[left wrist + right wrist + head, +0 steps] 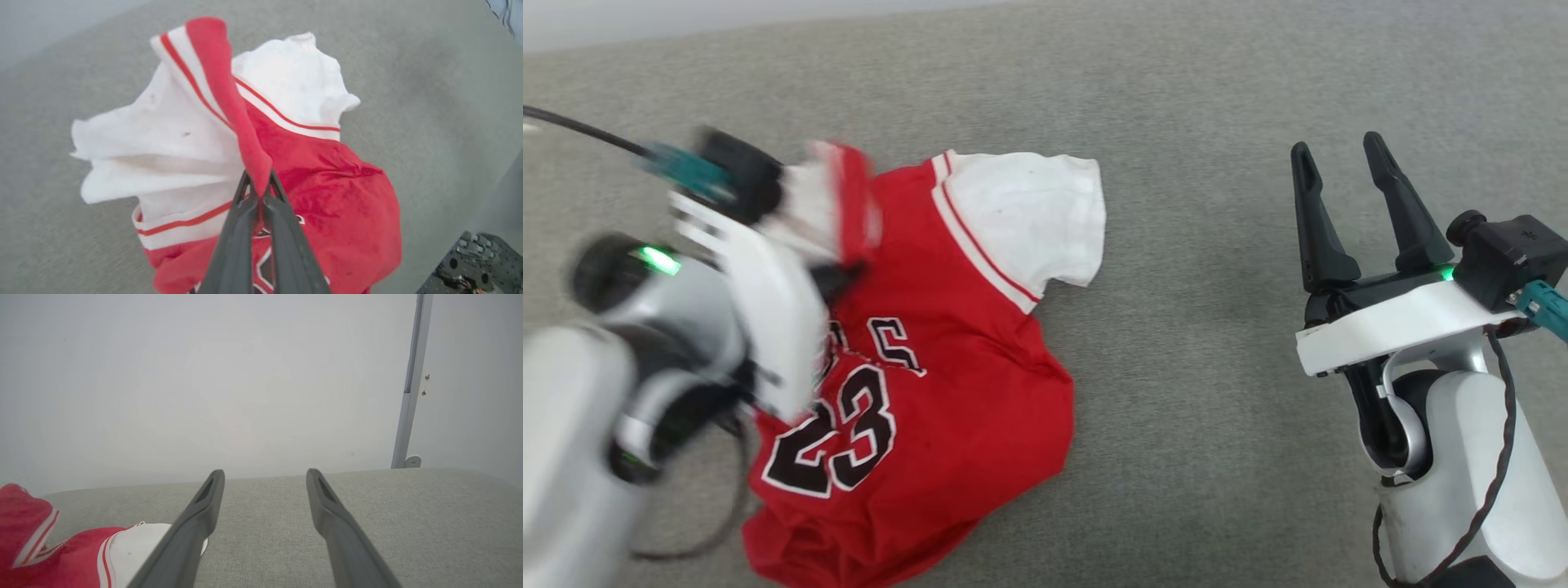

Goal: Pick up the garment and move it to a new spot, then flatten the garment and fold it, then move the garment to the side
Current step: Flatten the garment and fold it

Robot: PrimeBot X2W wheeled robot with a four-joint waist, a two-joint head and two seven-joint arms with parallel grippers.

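Note:
The garment (947,384) is a red jersey with white sleeves and a black "23" print, lying crumpled on the grey cloth surface at centre left. My left gripper (837,273) is shut on a red fold of it near the collar and lifts that part off the surface. In the left wrist view the gripper (258,179) pinches the red fold, and the garment (327,192) hangs bunched below it. My right gripper (1343,171) stands open and empty well to the right of the garment. The right wrist view shows its fingers (265,473) apart above the surface, with the garment (81,555) at lower left.
The grey cloth surface (1201,408) stretches around the garment. Its far edge meets a pale wall (245,375), where a vertical rail (410,396) stands at the right. A black cable (580,126) runs from the left wrist.

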